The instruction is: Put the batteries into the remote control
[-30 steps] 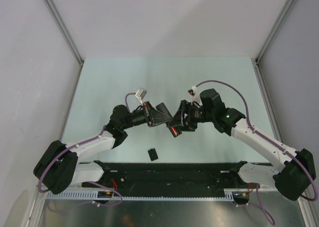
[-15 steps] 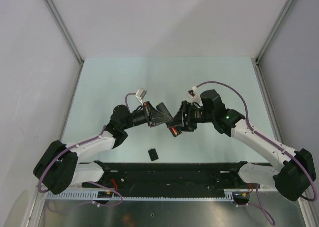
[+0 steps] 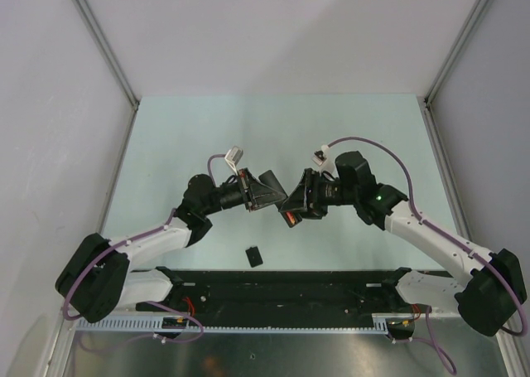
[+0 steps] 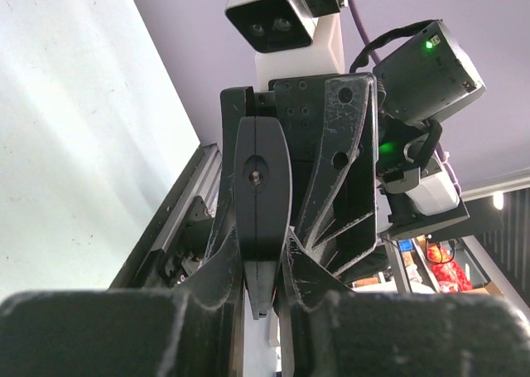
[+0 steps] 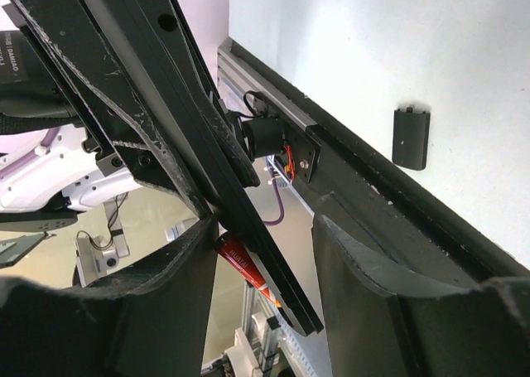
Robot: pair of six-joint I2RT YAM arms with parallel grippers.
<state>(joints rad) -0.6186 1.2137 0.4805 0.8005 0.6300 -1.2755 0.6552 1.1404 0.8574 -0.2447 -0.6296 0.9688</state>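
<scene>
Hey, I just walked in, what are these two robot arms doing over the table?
The left gripper is shut on the slim, long black remote control and holds it in the air above the pale green table. The right gripper has its jaws open around the remote's free end. A small red-orange battery lies against that end; whether it is seated cannot be told. The small black squarish cover lies on the table near the arms' bases. No second battery shows.
</scene>
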